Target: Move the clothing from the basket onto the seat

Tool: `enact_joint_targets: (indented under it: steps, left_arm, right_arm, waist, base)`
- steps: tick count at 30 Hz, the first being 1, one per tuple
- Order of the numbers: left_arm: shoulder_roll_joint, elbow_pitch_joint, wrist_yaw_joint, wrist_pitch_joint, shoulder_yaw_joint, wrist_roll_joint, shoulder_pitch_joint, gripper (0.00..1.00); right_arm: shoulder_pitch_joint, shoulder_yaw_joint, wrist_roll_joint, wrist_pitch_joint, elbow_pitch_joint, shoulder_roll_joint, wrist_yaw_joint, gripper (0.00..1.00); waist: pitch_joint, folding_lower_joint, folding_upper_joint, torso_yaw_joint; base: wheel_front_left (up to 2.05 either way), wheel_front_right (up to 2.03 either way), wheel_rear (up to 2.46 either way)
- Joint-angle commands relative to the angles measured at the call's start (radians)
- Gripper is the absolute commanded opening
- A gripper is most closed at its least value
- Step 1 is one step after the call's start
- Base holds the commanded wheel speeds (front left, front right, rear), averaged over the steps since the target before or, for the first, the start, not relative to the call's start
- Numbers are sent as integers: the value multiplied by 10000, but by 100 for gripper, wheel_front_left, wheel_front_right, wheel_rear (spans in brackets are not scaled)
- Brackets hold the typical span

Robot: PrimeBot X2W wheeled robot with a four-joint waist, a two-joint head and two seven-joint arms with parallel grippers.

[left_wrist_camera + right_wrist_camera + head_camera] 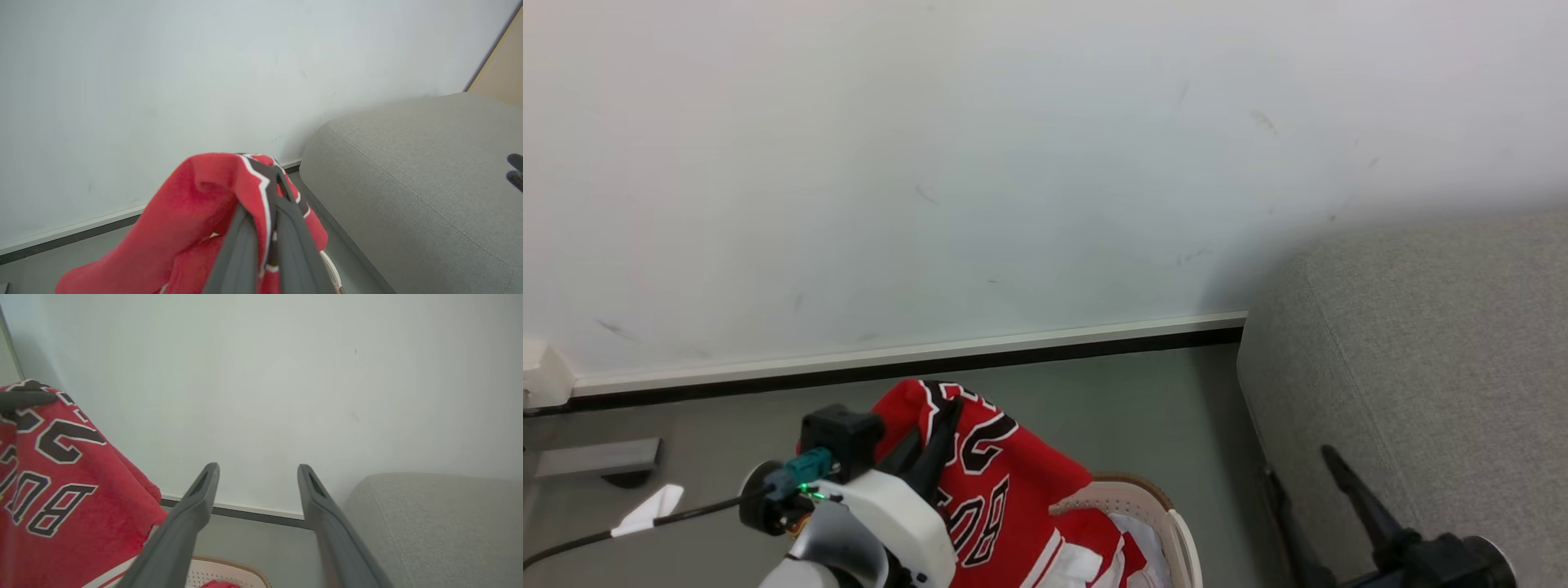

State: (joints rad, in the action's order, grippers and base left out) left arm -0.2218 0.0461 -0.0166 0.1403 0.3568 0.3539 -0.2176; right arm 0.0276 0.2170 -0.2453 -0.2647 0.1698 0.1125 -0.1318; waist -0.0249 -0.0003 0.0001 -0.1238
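head view looks down from above toward the pale wall; both wrist views face that wall from low and close, sharing the red block-lettered jersey and grey woven-fabric sofa

Soft, even light fills every view, bright on the pale wall without glare. A dim, soft-edged shadow lies on the wall beside the sofa and darkens the floor at its foot. The head view is sharp, and the jersey lettering reads crisply. Close to the left wrist lens, the left pincer and red cloth blur. The right pincer softens toward the bottom edge.
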Motion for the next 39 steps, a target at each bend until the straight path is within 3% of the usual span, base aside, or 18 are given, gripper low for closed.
enact_joint_targets:
  steps: [1, 9, 15, 20, 28, 30, 35, 36, 38, 39]
  left_arm:
    - [-84, -248, -3, 72, 15, 123, 118, 0]
    - [-157, -1072, -409, 570, 638, 133, -5, 0]
    - [-210, -1296, -792, 875, 1373, 152, -293, 0]
    - [-77, -1317, -966, 965, 2006, 228, -610, 0]
    - [82, -1297, -1081, 874, 2849, 624, -775, 0]
    - [80, -1296, -1100, 839, 2986, 749, -772, 0]
    - [8, -1126, -1080, 660, 3070, 745, -805, 0]
    - [-3, -1067, -1010, 591, 3028, 686, -808, 11]
    - [-41, -908, -910, 483, 2955, 597, -761, 54]
    - [-63, -812, -887, 478, 2940, 586, -723, 93]
  right_arm:
    - [315, 608, -271, 4, -9, 364, 21, 100]
    - [2445, 4425, -1659, 678, -276, 2454, 23, 100]
    - [4377, 6850, -2798, 1326, -513, 3367, 21, 100]
    - [5515, 8357, -3709, 1560, -383, 3600, 23, 100]
    - [6091, 9565, -4930, 1310, 511, 3223, 21, 100]
    - [6163, 9743, -5208, 1241, 755, 3118, 23, 0]
    - [6290, 9843, -5902, 746, 1065, 3095, 23, 0]
    - [6313, 9827, -5975, 664, 1114, 3131, 23, 0]
    - [6322, 9739, -6072, 514, 1209, 3226, 23, 0]
    - [6324, 9682, -6123, 465, 1261, 3285, 24, 0]
  waist:
    - [9, 3, -1, 6]
    - [32, 3, -1, 86]
    - [43, 3, -1, 227]
    - [17, 3, -1, 379]
    - [-50, 3, -1, 501]
    - [-63, 3, -1, 511]
    - [-33, 3, -1, 465]
    - [-26, 3, -1, 429]
    - [-8, 3, -1, 334]
    - [4, 3, -1, 279]
  base:
    - [0, 0, 0]
    - [0, 0, 0]
    - [0, 0, 0]
    - [0, 0, 0]
    - [0, 0, 0]
    - [0, 0, 0]
    - [0, 0, 0]
    - [0, 0, 0]
    - [0, 0, 0]
    - [0, 0, 0]
